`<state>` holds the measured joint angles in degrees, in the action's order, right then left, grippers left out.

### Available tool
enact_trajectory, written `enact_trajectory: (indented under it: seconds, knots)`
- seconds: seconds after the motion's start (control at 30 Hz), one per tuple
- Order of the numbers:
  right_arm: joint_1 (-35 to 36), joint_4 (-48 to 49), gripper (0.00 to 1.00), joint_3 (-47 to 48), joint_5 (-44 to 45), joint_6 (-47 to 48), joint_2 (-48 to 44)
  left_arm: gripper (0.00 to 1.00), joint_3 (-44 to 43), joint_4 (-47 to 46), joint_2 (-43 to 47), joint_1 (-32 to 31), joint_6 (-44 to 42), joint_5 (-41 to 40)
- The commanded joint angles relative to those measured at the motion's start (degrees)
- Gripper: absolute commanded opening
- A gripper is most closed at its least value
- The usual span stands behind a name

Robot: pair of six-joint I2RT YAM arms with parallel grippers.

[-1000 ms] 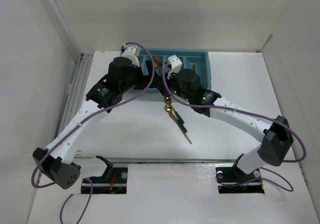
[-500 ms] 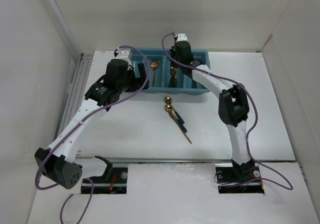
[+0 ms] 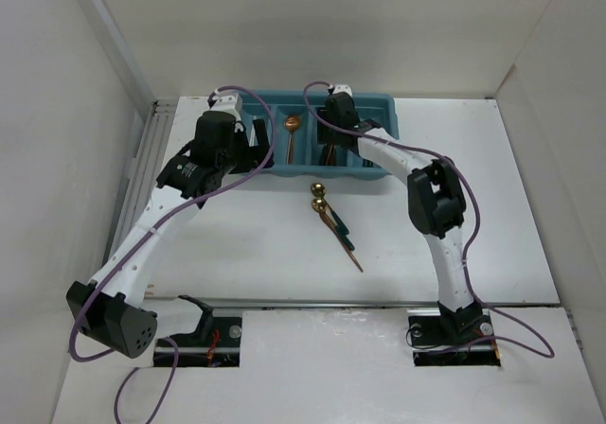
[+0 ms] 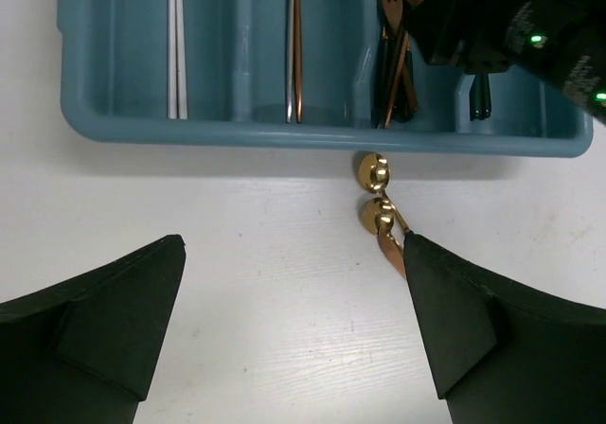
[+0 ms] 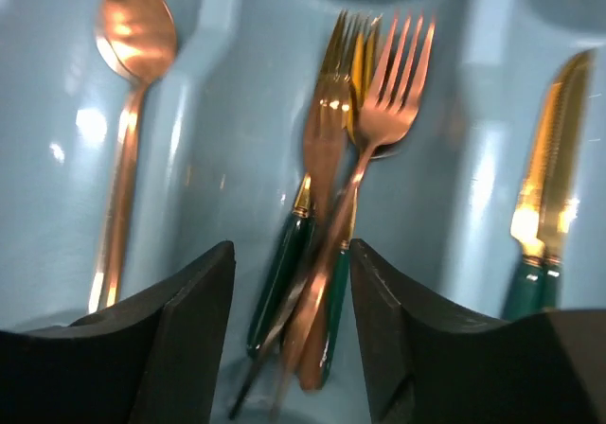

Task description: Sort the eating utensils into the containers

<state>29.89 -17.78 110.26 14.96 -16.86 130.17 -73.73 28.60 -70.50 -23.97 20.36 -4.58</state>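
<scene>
Read the sort as well advanced but not complete. In the tray [image 4: 312, 132], the leftmost compartment holds the white chopsticks [image 4: 175, 45], the second holds two spoons [image 4: 295, 45], the third holds a bundle of forks [image 5: 365, 83], and the fourth holds two knives [image 5: 554, 150]. A small cluster of loose utensils [image 3: 333, 223] lies on the tabletop [image 3: 473, 206] just in front of the tray, between the two arms. Two spoon bowls [image 4: 372, 170] sit nearest the tray wall, with dark handles trailing toward the near edge. You cannot count this cluster exactly, because the pieces overlap. The right pincer [image 5: 292, 254] hangs low over the fork compartment with its fingers apart on either side of the fork handles, apparently gripping nothing. One fork shows motion blur. The left pincer [image 4: 294, 242] hovers above bare tabletop just short of the tray, spread wide and empty. Expect the remaining work to be collecting the loose cluster, the spoons probably going to the second compartment.
</scene>
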Motion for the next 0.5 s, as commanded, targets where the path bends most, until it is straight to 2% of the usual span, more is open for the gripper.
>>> enact_trajectory:
  seconds: [0.0, 0.13, 0.23, 0.27, 0.3, 0.37, 0.47]
  knots:
    - [0.8, 2.0, 0.59, -0.9, 2.5, 0.1, -9.7, 1.0, 0.0, 0.0, 0.5, 0.4, -0.7, 0.1]
    - [4.7, 0.7, 0.56, -7.0, -3.5, 9.5, -17.5, 1.0, 0.0, 0.0, 1.2, 1.6, -1.7, -0.7]
    - [7.6, -7.2, 0.31, -12.7, -9.4, 14.9, -20.4, 1.0, 1.2, -0.6, 2.5, 3.1, -2.3, -2.4]
    - [8.4, -8.9, 0.15, -14.5, -10.1, 15.6, -21.2, 1.0, 2.1, -0.6, 3.8, 4.0, -2.3, -3.0]
    - [9.2, -10.2, 0.11, -16.5, -10.1, 15.6, -21.8, 1.0, 3.2, -0.6, 3.8, 4.9, -2.3, -3.0]
    - [12.0, -11.0, 0.11, -23.7, -10.1, 15.6, -23.7, 1.0, 4.4, -0.6, 4.7, 5.7, -2.3, -3.0]
    - [14.2, -11.0, 0.27, -31.8, -9.2, 13.2, -27.8, 1.0, 6.8, -0.6, 6.4, 7.2, -1.6, -1.8]
